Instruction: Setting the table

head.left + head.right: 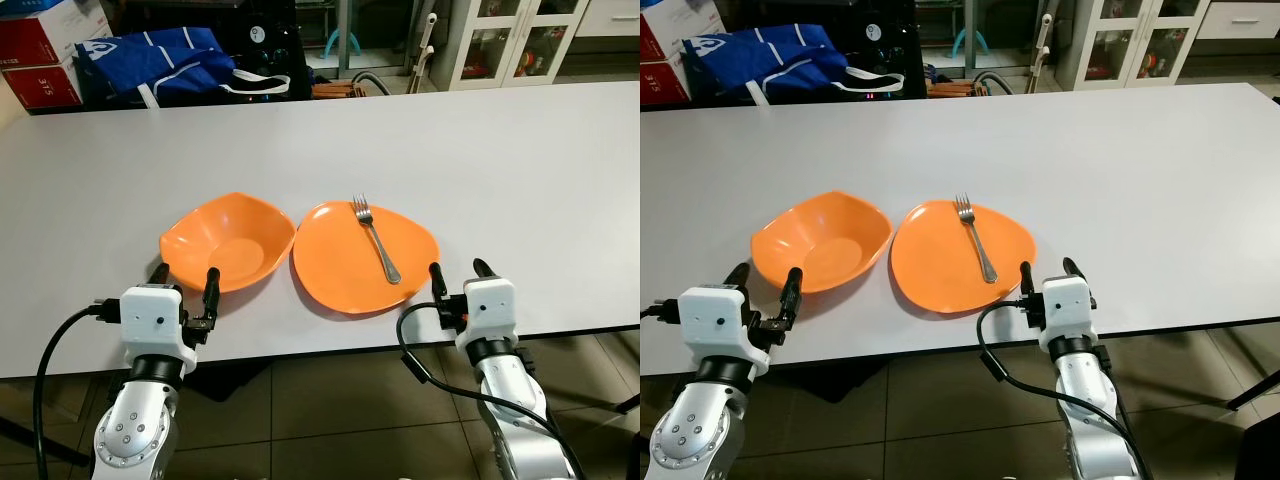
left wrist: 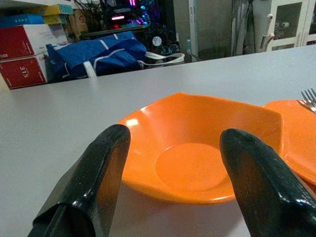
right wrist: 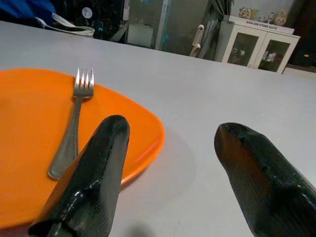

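An orange bowl (image 1: 228,240) and an orange plate (image 1: 340,262) sit side by side near the front edge of the white table (image 1: 420,140). A silver fork (image 1: 375,238) lies on the plate, tines pointing away from me. My left gripper (image 1: 186,278) is open just in front of the bowl's near rim, with nothing between its fingers. My right gripper (image 1: 459,272) is open at the plate's right front edge, also holding nothing. The left wrist view looks across the bowl (image 2: 197,148); the right wrist view takes in the fork (image 3: 71,128) on the plate (image 3: 34,143).
Beyond the table's far edge lie a blue bag (image 1: 160,60) and red-and-white boxes (image 1: 40,50) at the back left, with a white glass-door cabinet (image 1: 510,40) at the back right. Tiled floor (image 1: 340,420) lies below the table's front edge.
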{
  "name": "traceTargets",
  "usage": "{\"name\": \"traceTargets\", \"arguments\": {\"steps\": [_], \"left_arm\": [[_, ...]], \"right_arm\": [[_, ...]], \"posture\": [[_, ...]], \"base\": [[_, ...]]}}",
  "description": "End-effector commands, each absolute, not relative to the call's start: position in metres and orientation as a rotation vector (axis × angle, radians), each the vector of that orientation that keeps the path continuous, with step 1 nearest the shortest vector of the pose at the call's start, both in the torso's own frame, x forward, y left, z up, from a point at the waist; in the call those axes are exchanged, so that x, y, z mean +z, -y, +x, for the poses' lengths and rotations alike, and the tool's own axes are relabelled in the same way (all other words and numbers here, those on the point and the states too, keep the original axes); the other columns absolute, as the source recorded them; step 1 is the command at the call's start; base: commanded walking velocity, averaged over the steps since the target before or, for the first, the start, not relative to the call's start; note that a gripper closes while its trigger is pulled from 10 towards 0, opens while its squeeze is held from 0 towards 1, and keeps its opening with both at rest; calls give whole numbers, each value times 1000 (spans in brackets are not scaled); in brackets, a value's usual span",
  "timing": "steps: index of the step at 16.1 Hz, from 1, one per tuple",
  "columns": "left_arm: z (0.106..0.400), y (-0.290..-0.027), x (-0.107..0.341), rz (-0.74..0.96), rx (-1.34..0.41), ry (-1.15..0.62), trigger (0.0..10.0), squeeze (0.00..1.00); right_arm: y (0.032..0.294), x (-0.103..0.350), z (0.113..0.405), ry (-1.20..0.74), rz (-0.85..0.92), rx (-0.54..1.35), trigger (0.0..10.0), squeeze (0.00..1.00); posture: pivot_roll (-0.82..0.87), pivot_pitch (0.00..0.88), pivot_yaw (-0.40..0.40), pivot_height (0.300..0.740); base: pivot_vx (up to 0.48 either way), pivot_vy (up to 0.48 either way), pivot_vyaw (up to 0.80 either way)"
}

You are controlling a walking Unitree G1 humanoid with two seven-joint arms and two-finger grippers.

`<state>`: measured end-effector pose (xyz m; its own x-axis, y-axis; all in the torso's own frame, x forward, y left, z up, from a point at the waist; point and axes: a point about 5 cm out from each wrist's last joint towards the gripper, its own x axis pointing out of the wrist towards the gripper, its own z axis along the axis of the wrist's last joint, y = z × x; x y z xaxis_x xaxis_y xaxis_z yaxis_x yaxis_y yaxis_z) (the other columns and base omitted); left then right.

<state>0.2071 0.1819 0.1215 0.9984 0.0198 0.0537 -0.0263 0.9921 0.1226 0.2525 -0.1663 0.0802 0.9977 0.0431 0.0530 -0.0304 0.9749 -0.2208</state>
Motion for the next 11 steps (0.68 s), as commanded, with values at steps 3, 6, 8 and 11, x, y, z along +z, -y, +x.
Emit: {"name": "traceTargets", "arguments": {"steps": [3, 6, 8, 11], "left_arm": [[214, -181, 130, 118, 49, 56, 10000, 0], [215, -182, 132, 94, 70, 49, 10000, 0], [218, -182, 132, 81, 80, 41, 10000, 0], [220, -180, 132, 78, 79, 35, 10000, 0]], "right_arm": [[160, 83, 263, 42, -190, 58, 10000, 0], [159, 86, 269, 33, -165, 56, 10000, 0], [157, 90, 274, 36, -149, 70, 10000, 0], [156, 93, 280, 37, -173, 84, 10000, 0]], "posture": [[-85, 0, 66, 740], [-82, 0, 64, 740], [-82, 0, 63, 740], [-80, 0, 61, 740]], "base": [[0, 0, 0], [0, 209, 0], [0, 469, 0], [0, 472, 267]]}}
